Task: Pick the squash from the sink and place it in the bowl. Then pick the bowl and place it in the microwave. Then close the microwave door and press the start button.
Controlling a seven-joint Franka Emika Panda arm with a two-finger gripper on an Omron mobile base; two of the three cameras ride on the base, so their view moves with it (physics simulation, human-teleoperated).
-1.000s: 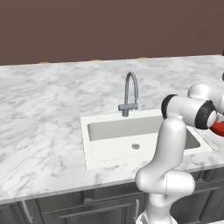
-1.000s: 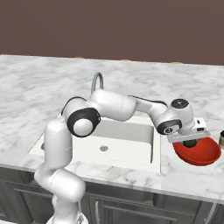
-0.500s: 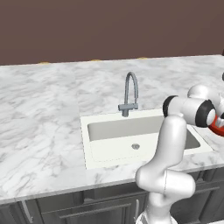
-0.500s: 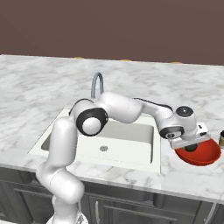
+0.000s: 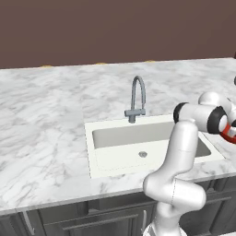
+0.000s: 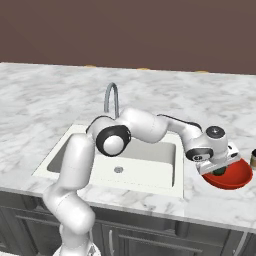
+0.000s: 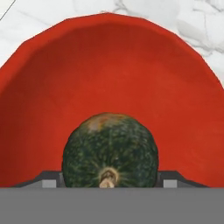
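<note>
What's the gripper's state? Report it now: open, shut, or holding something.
Gripper: closed on the small round dark green squash, pinching it from both sides, low inside the wide shallow red bowl.

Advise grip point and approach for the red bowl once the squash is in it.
Pinch the bowl by its thin rim, one finger inside and one outside, coming down from above. It is too wide to span, and the squash fills the middle, so pick a rim section clear of it.
</note>
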